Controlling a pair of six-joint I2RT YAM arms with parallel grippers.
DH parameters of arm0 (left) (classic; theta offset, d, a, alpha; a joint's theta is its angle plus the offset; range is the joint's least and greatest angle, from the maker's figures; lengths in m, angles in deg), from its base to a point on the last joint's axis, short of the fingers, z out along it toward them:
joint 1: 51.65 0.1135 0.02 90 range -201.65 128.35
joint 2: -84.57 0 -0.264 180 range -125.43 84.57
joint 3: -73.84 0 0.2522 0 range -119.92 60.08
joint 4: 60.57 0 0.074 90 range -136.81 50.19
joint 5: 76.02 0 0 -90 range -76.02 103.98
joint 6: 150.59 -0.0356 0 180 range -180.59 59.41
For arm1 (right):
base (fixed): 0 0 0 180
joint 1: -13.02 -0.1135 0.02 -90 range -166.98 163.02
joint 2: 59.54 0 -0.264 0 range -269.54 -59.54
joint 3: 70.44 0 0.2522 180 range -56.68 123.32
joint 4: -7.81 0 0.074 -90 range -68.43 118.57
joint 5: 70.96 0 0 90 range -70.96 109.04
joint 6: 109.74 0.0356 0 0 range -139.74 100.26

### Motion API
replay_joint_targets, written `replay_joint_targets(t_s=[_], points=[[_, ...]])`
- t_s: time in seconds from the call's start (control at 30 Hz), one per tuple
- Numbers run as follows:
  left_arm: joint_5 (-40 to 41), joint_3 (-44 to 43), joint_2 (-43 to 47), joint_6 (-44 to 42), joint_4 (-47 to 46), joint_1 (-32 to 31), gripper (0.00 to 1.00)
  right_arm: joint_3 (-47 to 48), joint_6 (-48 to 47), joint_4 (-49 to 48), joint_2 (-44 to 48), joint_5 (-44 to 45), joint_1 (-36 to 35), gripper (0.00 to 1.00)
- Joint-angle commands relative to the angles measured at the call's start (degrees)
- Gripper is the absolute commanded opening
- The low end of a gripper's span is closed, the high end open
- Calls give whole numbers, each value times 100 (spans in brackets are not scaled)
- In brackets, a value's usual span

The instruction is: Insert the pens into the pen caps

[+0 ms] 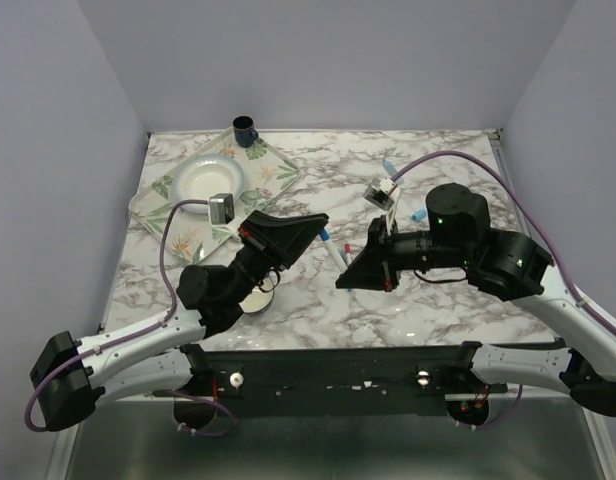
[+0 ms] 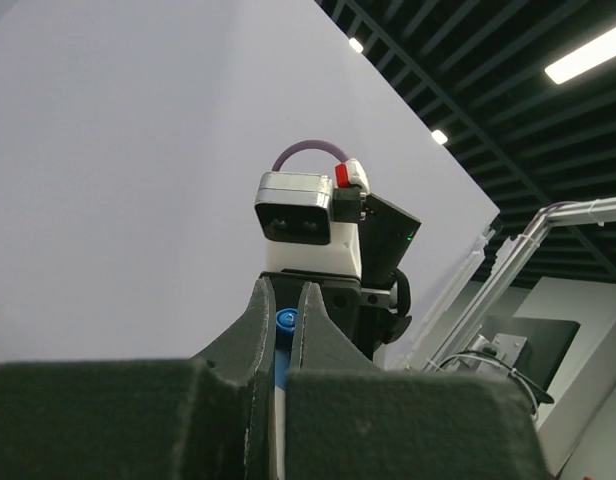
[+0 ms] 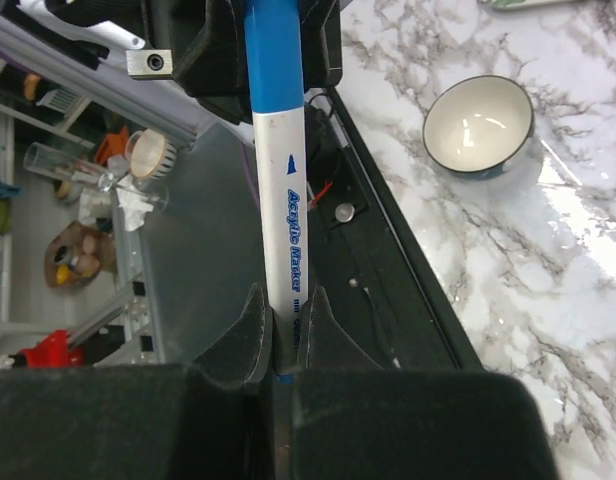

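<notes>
A white pen (image 3: 288, 240) printed "Acrylic Marker" spans the gap between my two grippers, above the table's middle (image 1: 333, 250). My right gripper (image 3: 286, 295) (image 1: 341, 278) is shut on its white barrel. Its blue end, the dark blue pen cap (image 3: 271, 50) (image 2: 284, 322), sits between the fingers of my left gripper (image 2: 283, 290) (image 1: 321, 222), which is shut on it. A red piece (image 1: 346, 245) lies on the table just beside the held pen. Two light blue pieces (image 1: 388, 165) (image 1: 420, 214) lie at the back right; which is pen and which is cap I cannot tell.
A small white bowl (image 3: 478, 125) (image 1: 258, 298) stands on the marble under my left arm. A floral tray (image 1: 278, 170) with a white plate (image 1: 203, 180) sits at the back left, a dark cup (image 1: 244, 128) at its far corner. Walls close three sides.
</notes>
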State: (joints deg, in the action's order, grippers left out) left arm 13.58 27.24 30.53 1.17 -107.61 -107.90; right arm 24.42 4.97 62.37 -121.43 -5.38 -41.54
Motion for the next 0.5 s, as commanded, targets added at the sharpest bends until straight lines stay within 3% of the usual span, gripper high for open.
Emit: replay_joint_targets(t_s=[0.0, 0.17, 0.33, 0.47], points=[[-2684, 542, -484, 355, 938, -914, 0, 442, 710, -6901, -341, 1256, 614, 1], [-2596, 595, -590, 381, 614, -1002, 0, 55, 1132, -7585, -333, 1151, 763, 1], [-2587, 455, -722, 548, 629, -1072, 0, 362, 817, -6981, -543, 1107, 763, 1], [-2342, 375, -503, 381, 1112, -1090, 0, 20, 658, -7024, -526, 1098, 781, 1]])
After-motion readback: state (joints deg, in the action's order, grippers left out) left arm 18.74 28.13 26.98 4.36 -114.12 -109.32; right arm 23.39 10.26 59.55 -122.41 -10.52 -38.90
